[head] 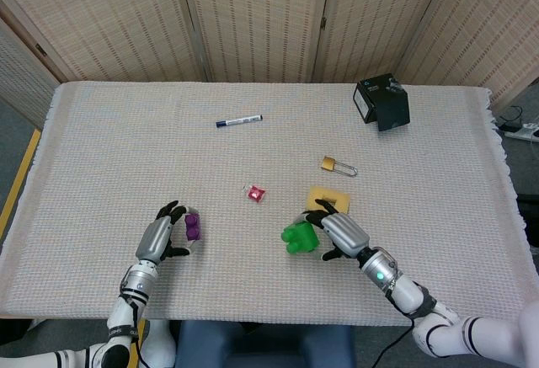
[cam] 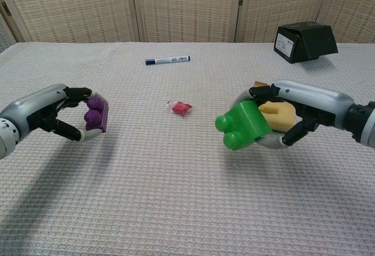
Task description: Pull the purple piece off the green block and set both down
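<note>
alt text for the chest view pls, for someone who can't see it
The left robot hand holds the purple piece and the right robot hand holds the green block, pulled well apart above a woven tablecloth. A small red packet lies between them, a blue pen behind.

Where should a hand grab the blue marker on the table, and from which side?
Probably the marker at mid-barrel, from straight above, fingers pinching across its width. It lies flat on the table, roughly left-right, with open cloth all around.

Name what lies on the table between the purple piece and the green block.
A small red packet lies between the purple piece and the green block, slightly farther back; the chest view shows it best.
</note>
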Available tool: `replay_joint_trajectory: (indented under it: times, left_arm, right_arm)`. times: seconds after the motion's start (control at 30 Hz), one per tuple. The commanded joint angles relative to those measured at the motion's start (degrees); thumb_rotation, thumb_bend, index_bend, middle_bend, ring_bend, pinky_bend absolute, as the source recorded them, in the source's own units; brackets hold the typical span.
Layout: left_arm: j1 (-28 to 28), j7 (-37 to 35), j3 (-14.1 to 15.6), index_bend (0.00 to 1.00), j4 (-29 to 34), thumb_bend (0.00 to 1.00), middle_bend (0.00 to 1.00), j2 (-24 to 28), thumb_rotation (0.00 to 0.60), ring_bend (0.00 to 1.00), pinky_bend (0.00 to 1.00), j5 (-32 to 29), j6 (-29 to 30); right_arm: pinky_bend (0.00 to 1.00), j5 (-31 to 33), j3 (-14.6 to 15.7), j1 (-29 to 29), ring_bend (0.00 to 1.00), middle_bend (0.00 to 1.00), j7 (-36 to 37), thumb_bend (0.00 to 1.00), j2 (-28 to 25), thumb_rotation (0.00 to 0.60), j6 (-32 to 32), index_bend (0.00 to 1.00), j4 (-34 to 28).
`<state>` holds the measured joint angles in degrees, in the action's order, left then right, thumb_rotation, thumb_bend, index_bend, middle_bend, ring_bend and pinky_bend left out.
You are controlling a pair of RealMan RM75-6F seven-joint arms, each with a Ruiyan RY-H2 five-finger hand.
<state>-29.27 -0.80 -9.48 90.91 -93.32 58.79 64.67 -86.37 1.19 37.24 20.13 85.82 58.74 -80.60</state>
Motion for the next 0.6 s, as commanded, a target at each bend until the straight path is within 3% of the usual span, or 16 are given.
replay_joint_trajectory:
  times: [0.03, 0.13, 0.17, 0.2, 0.3, 0.33, 0.37, 0.4, 0.47, 0.6]
  left_arm:
    - [0.1, -5.3, 0.3, 0.85, -5.5, 0.51, 0.26, -2.1, 0.600, 0.02, 0.00, 3.1, -3.3]
    - [0.0, -7.6, 0.6, 0.83, -8.4, 0.51, 0.26, -3.2, 0.600, 0.01, 0.00, 4.6, -4.6]
    - [0.0, -8.1, 0.8, 0.78, -9.0, 0.51, 0.26, -3.3, 0.600, 0.01, 0.00, 5.3, -5.0]
    - [-0.1, -8.9, 1.2, 0.69, -9.5, 0.51, 0.25, -3.2, 0.600, 0.01, 0.00, 6.4, -5.5]
    - [-0.2, -11.1, 1.5, 0.38, -9.8, 0.51, 0.16, -2.7, 0.600, 0.00, 0.00, 8.6, -6.3]
    - [-0.3, -11.5, 1.5, 0.30, -9.8, 0.51, 0.13, -2.5, 0.600, 0.00, 0.00, 9.0, -6.8]
    - [-0.4, -11.7, 1.6, 0.21, -9.8, 0.50, 0.11, -2.3, 0.600, 0.00, 0.00, 9.3, -7.0]
    - [-0.4, -11.8, 1.6, 0.12, -9.7, 0.50, 0.08, -2.2, 0.600, 0.00, 0.00, 9.6, -7.0]
    - [-0.3, -12.2, 1.6, 0.04, -9.2, 0.49, 0.05, -1.9, 0.600, 0.00, 0.00, 10.3, -6.9]
    - [-0.2, -11.2, 1.6, 0.00, -7.3, 0.45, 0.02, -0.7, 0.600, 0.00, 0.00, 11.0, -6.6]
  right_arm:
    - [0.00, 3.9, 1.4, -1.0, 0.22, 0.27, -9.4, 0.39, -3.1, 0.600, -4.2, 1.00, -3.6]
    - [0.00, 5.1, 0.9, -1.4, 0.20, 0.26, -9.6, 0.39, -2.6, 0.600, -4.7, 0.98, -3.4]
    - [0.00, 5.1, 1.0, -1.4, 0.19, 0.24, -9.4, 0.39, -2.7, 0.600, -5.1, 0.94, -3.3]
    - [0.00, 4.9, 1.3, -1.0, 0.16, 0.19, -9.1, 0.39, -3.4, 0.600, -6.4, 0.81, -3.6]
    - [0.00, 4.2, 1.8, 0.3, 0.02, 0.02, -8.2, 0.39, -6.0, 0.600, -9.4, 0.26, -5.0]
    - [0.00, 4.3, 1.6, 0.4, 0.00, 0.00, -8.0, 0.39, -6.7, 0.600, -9.8, 0.11, -5.6]
    - [0.00, 4.4, 1.4, 0.5, 0.00, 0.00, -7.8, 0.39, -7.3, 0.600, -10.0, 0.03, -6.1]
    - [0.00, 4.4, 1.2, 0.6, 0.00, 0.00, -7.5, 0.39, -7.9, 0.600, -10.0, 0.00, -6.7]
    - [0.00, 3.9, 0.9, 0.5, 0.00, 0.00, -7.5, 0.39, -9.2, 0.600, -9.3, 0.00, -8.0]
    - [0.00, 2.5, 0.8, 0.0, 0.00, 0.00, -8.0, 0.39, -12.3, 0.600, -7.7, 0.00, -11.2]
